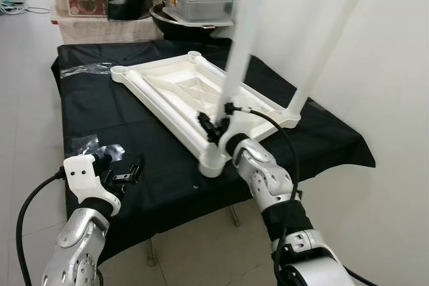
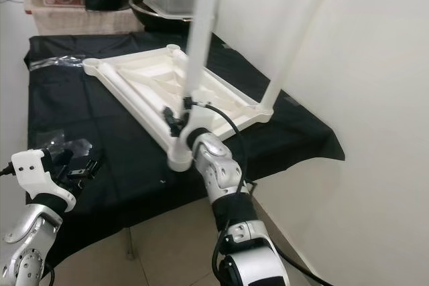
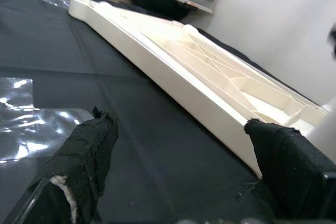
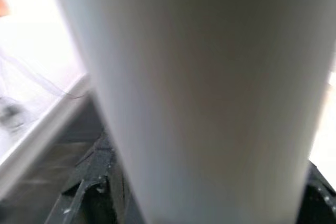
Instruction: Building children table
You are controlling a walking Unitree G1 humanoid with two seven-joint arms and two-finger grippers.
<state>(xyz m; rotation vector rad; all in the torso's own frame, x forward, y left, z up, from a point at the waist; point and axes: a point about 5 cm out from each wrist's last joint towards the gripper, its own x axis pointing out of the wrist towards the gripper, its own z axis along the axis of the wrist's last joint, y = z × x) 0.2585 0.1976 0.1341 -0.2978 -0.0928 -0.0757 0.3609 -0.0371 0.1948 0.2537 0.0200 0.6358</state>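
- We saw the children's table top (image 1: 175, 92) lying upside down on a table covered with a black cloth (image 1: 100, 108), its ribbed underside facing up.
- It was cream-white moulded plastic, rectangular, with crossing stiffening ribs inside a raised rim and a round socket at each corner.
- Two white table legs stood upright in sockets: a near leg (image 1: 242, 38) at the corner closest to us, and a far leg (image 1: 330, 48) at the corner next to the white wall (image 1: 389, 65). Both were smooth, round, slightly tapering tubes.
- The far corner socket (image 1: 194, 53) stood open, with no leg in it.
- Our right gripper (image 1: 216, 125) sat low on the near leg, just above the socket, its black fingers closed around the tube; in the right wrist view the leg's pale surface (image 4: 199, 93) lay pressed between the dark finger pads.
- The right arm reached up from below the table edge, bent at the wrist, with a black cable looping over it.
- Our left gripper (image 1: 126, 173) hovered low over the cloth near the front edge, fingers spread apart and holding nothing.
- Beside it lay crinkled clear plastic wrapping (image 3: 31, 124) on the cloth.
- Behind the table sat a dark pot (image 1: 191, 28) and boxes.
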